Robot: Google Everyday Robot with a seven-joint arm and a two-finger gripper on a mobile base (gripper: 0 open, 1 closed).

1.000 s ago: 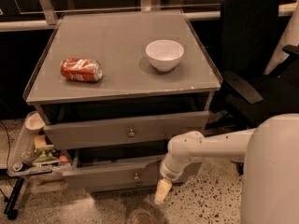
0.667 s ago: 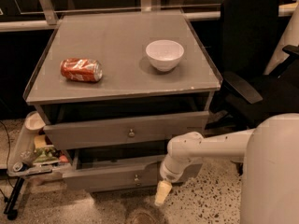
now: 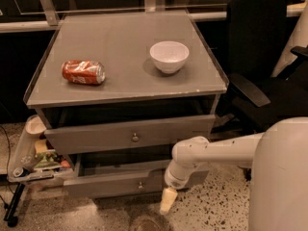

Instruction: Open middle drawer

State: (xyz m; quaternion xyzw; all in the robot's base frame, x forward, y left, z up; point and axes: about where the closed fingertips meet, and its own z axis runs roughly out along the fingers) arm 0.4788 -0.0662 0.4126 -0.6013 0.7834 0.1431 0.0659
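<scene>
No readable txt; red can (image 3: 83,72) label illegible. Jaws low, by bottom drawer (image 3: 115,184) front.

Matt grey middle drawer (image 3: 91,139), small metal knob (image 3: 135,137) — smooth cream plastic claw (image 3: 167,200) just above speckled floor (image 3: 216,211).

The one camera sits high in front of the counter (image 3: 125,47) and looks steeply down and forward, so the top fills the upper middle of the frame and the lowest drawer front (image 3: 110,184) appears foreshortened beneath it. It stands near. The robot's own white body (image 3: 284,177) crowds the lower right corner, and the arm (image 3: 221,150) runs leftward from there. The hand (image 3: 167,201) hangs low by that drawer front's right end, over the speckled floor (image 3: 216,211). A black chair (image 3: 255,42) borders the right edge.
</scene>
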